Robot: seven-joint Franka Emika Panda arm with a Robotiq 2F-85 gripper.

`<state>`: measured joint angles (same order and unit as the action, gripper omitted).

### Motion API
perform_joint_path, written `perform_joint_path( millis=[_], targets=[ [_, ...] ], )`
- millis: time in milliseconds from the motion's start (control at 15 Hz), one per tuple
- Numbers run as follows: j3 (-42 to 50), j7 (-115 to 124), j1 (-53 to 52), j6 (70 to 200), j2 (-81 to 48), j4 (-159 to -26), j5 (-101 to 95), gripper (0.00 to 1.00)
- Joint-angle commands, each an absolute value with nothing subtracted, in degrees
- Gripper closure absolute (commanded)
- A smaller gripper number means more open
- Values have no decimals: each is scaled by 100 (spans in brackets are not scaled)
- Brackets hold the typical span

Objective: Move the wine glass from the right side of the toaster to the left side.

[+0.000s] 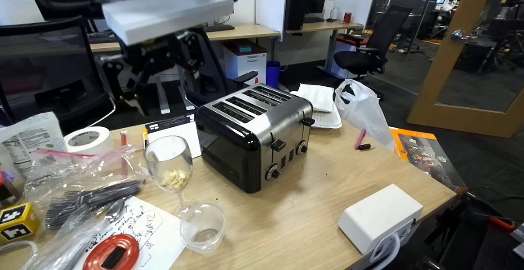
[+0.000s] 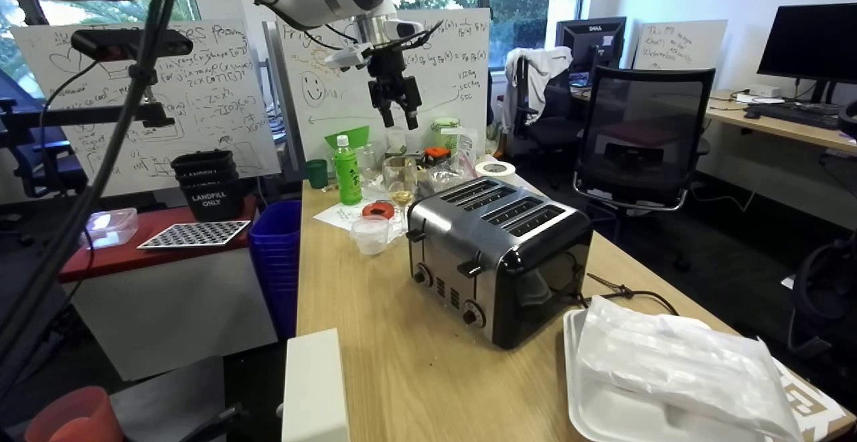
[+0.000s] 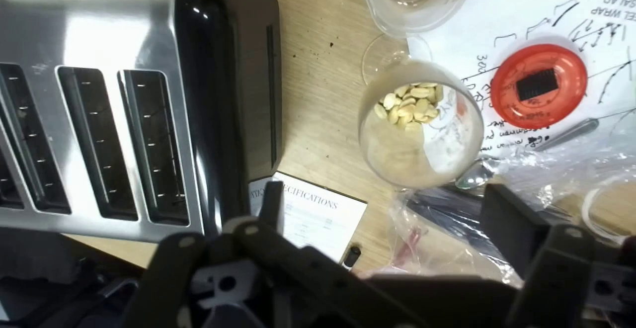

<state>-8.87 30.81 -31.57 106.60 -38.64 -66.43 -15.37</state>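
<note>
The wine glass (image 1: 168, 161) stands upright on the table beside the toaster's black side, with pale yellowish pieces in its bowl. It also shows in an exterior view (image 2: 400, 177), partly behind the toaster, and in the wrist view (image 3: 422, 134). The silver and black toaster (image 1: 245, 133) stands mid-table; it also shows in an exterior view (image 2: 492, 228) and at the left of the wrist view (image 3: 114, 35). My gripper (image 1: 167, 92) is open and empty, above the table and higher than the glass. In the wrist view its fingers (image 3: 385, 201) are wide apart, with the glass ahead of them.
A short clear cup (image 1: 203, 231) stands close by the glass's foot. A red lid (image 3: 539, 87), paper, and plastic bags (image 1: 82, 180) lie near the glass. A tape roll (image 1: 89, 139) is behind. A white tray (image 2: 576, 388) lies past the toaster's far side. A white box (image 1: 380, 219) sits at the edge.
</note>
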Motion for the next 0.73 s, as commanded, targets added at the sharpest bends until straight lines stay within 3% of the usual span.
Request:
perform_joint_path(
  millis=[0, 67, 667],
  targets=[
    [-1101, 2763, -2894, 10533, -2986, -7537, -1123, 0],
    [-943, 2982, -3100, 10476, -3463, -6878, -1355, 0],
    [-1007, 2921, -3010, 10444, -3062, -7416, -1241, 0]
  ],
)
